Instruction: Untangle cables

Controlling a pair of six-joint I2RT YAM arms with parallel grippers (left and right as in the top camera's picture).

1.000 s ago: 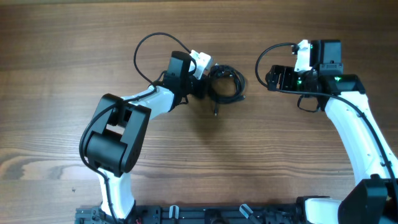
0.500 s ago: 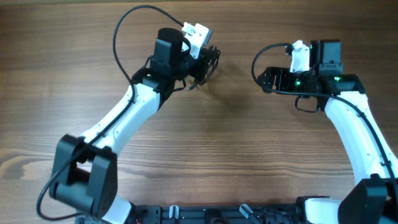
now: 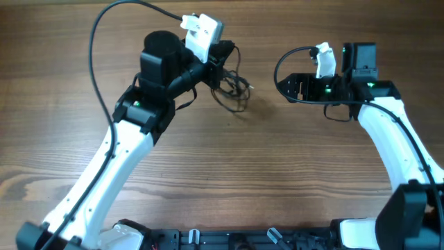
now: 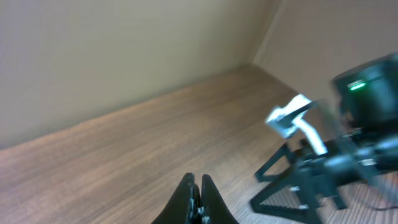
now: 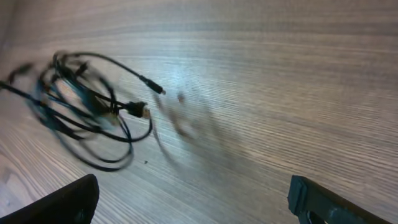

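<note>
The cables [image 3: 234, 87] are a tangle of thin black wires with small plug ends, dangling above the table from my left gripper [image 3: 223, 58]. That gripper is raised and shut on them. In the left wrist view its fingertips [image 4: 189, 190] are pressed together and the wires hang out of sight below. The right wrist view shows the cables [image 5: 87, 106] blurred at the upper left, with their shadow on the wood. My right gripper [image 3: 283, 87] hovers to the right of the bundle, open and apart from it. Nothing sits between the fingers of the right gripper [image 5: 193, 183].
A wooden table [image 3: 222, 173] fills the view, with no other loose objects on it. The left arm's thick black cable [image 3: 104, 42] loops over the back left. The right arm [image 4: 348, 155] appears blurred in the left wrist view, and a wall stands behind the table.
My left arm has risen, lifting the cable bundle off the table. The right gripper has crept a little to the left, still open.
</note>
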